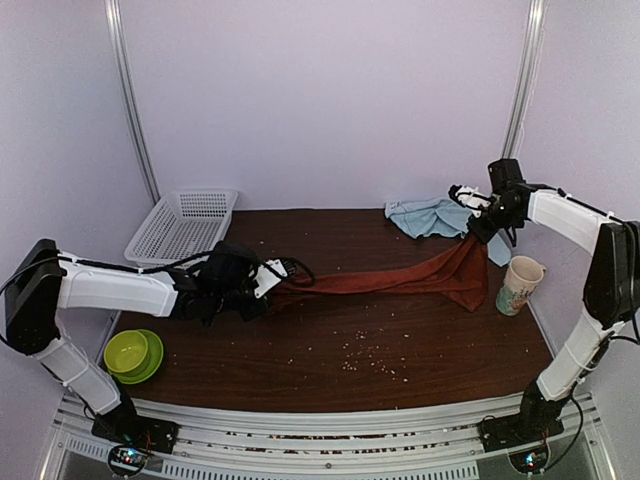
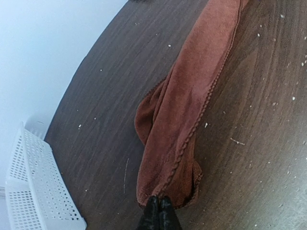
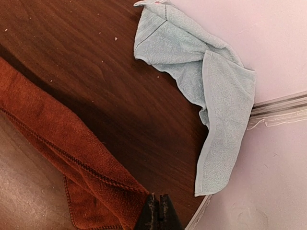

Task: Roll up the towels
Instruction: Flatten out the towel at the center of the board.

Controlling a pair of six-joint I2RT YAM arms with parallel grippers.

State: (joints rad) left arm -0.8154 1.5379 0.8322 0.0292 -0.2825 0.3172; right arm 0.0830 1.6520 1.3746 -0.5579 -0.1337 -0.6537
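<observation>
The top view looks down from above and behind the arm bases over the whole counter (image 1: 330, 370). The left wrist view sits close above the left half, facing right along the rust-red towel (image 2: 192, 110). The right wrist view looks closely down on the far right corner. All three share that towel.

Soft looped-cloth red towel (image 2: 182, 110), matt wood-grain table (image 2: 96, 134)
</observation>
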